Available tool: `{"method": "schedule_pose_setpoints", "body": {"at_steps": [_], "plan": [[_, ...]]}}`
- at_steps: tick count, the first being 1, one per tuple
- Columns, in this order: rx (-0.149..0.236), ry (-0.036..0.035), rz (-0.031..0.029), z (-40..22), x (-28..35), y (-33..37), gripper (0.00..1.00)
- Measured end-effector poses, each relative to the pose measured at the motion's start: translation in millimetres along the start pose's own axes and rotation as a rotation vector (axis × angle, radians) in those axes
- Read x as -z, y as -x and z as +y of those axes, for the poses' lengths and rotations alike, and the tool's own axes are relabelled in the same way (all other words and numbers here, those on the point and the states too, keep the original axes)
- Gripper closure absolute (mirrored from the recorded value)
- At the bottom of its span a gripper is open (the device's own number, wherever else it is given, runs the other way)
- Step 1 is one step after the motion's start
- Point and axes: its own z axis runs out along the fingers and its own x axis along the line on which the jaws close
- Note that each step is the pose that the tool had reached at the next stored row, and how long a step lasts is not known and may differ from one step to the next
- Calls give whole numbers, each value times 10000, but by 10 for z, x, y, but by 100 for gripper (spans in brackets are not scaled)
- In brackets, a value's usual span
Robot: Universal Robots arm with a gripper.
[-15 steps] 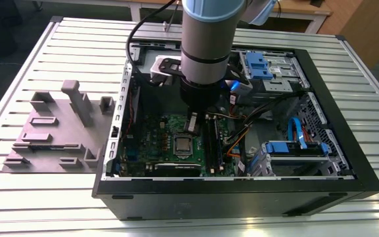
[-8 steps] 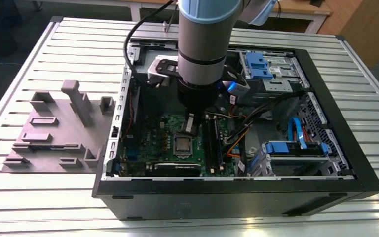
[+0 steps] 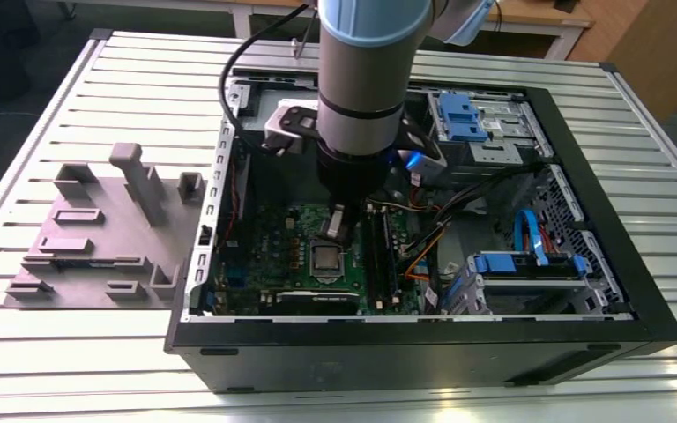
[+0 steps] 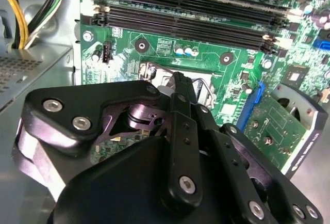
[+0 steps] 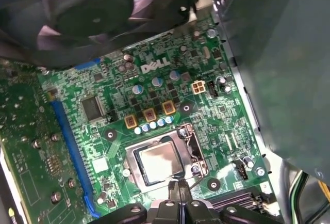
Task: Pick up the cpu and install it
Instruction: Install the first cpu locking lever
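The cpu (image 5: pixel 159 161) is a small square chip with a silvery top. It lies flat inside the metal-framed socket (image 5: pixel 131 171) on the green motherboard (image 5: pixel 154 87). In the exterior view the cpu (image 3: pixel 328 257) sits low in the open black computer case (image 3: pixel 433 333). My gripper (image 5: pixel 178 187) hovers just beside the socket's edge with its fingertips pressed together and nothing between them. It hangs straight down from the arm over the board, a little above the socket (image 3: pixel 334 227). In the second wrist view the gripper (image 4: pixel 179 79) covers most of the socket.
Long black memory slots (image 4: pixel 196 12) run beside the socket. A black fan (image 5: pixel 98 7) hangs over the board. Yellow cables (image 4: pixel 13 12) and a grey metal box (image 4: pixel 31 74) lie on one side. Blue drive cages (image 3: pixel 474 119) fill the case's right. A grey fixture (image 3: pixel 103 229) stands on the slatted table.
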Motion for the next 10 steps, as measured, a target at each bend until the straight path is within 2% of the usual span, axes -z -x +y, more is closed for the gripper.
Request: {"method": "schedule_pose_setpoints", "body": {"at_steps": [10], "plan": [[-1132,61,44,-1,-25,-5,90]]}}
